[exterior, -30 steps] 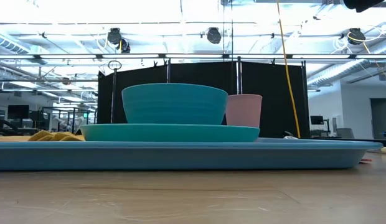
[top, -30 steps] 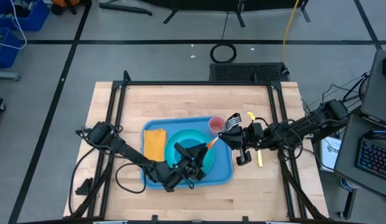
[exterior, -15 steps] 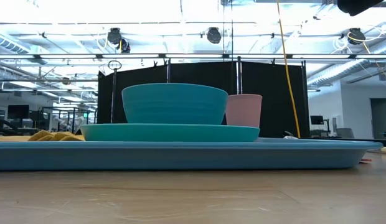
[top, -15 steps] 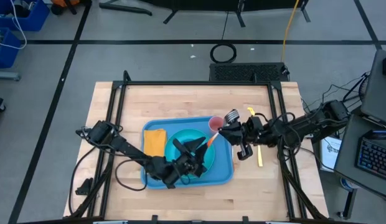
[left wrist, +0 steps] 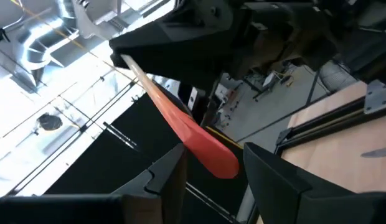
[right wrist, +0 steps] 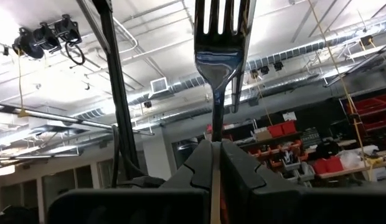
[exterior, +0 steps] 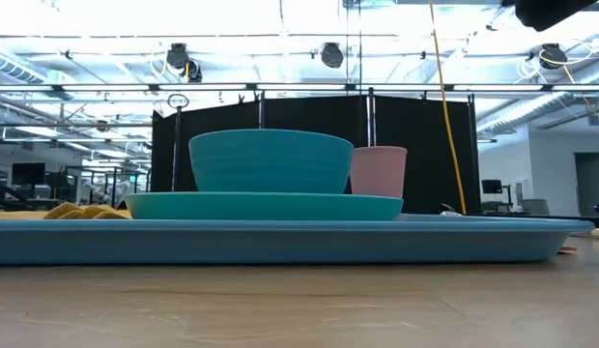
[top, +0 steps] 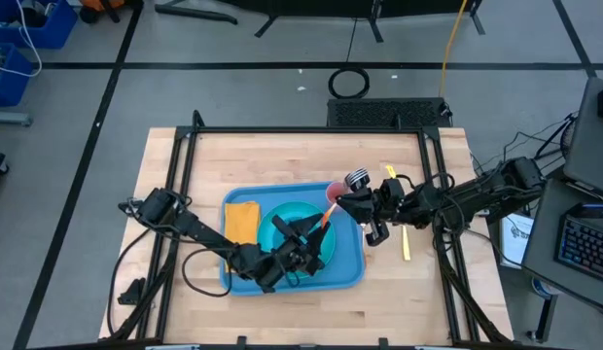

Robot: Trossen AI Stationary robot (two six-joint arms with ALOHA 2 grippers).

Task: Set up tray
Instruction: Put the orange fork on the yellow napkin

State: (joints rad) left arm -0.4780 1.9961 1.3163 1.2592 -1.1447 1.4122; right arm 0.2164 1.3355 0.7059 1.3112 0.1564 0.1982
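One tray (top: 246, 273): light blue, mid-table, carrying plate, bowl (exterior: 270, 160), pink cup (exterior: 378, 171) and napkin.
Right gripper (top: 342, 205): pinching the fork (right wrist: 223, 43) by its orange handle, over the tray's cup corner.
Left gripper (top: 311, 230): fingers spread around that handle's tip, probably for a handover.

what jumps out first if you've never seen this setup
The big light-blue tray mid-table, carrying a teal plate with a bowl, a pink cup and an orange napkin. Above it, the right tool grips a fork with an orange handle, whose end reaches between the left tool's open fingers.
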